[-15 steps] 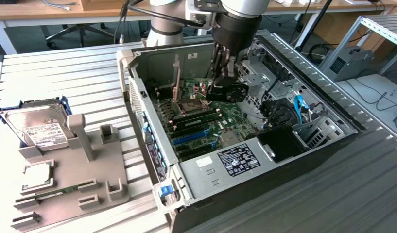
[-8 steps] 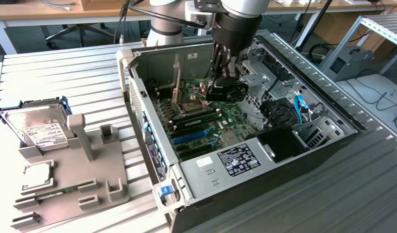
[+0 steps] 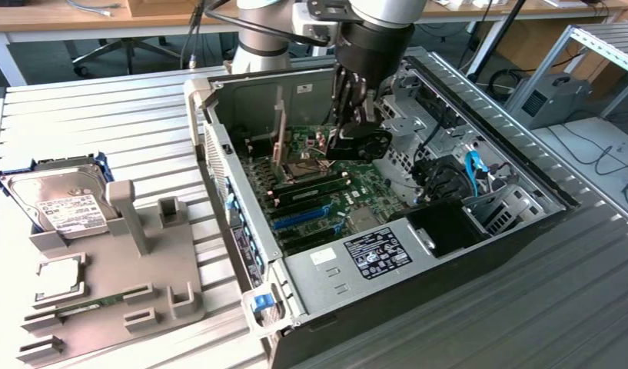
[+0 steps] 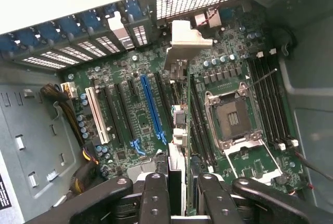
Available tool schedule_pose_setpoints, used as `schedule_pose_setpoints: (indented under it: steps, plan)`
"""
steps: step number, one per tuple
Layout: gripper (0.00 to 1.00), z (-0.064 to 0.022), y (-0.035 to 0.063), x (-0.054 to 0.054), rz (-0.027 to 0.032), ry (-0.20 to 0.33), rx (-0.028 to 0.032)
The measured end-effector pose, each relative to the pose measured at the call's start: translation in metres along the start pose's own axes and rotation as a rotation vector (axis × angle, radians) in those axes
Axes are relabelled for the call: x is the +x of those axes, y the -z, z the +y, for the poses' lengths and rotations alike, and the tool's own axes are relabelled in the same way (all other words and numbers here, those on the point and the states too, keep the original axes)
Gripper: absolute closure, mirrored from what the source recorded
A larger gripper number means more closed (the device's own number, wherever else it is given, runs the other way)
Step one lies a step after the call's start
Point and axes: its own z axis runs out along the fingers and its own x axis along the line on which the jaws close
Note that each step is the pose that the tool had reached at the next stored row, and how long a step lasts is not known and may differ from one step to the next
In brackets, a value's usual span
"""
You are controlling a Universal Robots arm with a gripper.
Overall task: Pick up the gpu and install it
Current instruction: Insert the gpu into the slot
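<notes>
Reaching straight down into the open black computer case (image 3: 519, 231), the arm's gripper (image 4: 177, 195) is pinching the thin black gpu card (image 4: 179, 130) edge-on, standing upright over the green motherboard (image 4: 229, 73) at frame centre.

The arm (image 3: 370, 38) is reached steeply downward into the open case, with the wrist held nearly vertical and the gripper (image 3: 357, 142) pointed down at the board. In the wrist view, the gripper (image 4: 182, 193) is seen with its two black fingers (image 4: 154, 195) set parallel and closed onto the edge of the gpu (image 4: 179, 130), which is held upright between them.
</notes>
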Motion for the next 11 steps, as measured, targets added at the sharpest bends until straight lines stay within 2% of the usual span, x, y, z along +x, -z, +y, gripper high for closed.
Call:
schedule_pose_setpoints:
  steps: [11]
  plan:
    - [0.74, 0.0, 0.0, 0.0, 0.0021, 0.065, -0.0013]
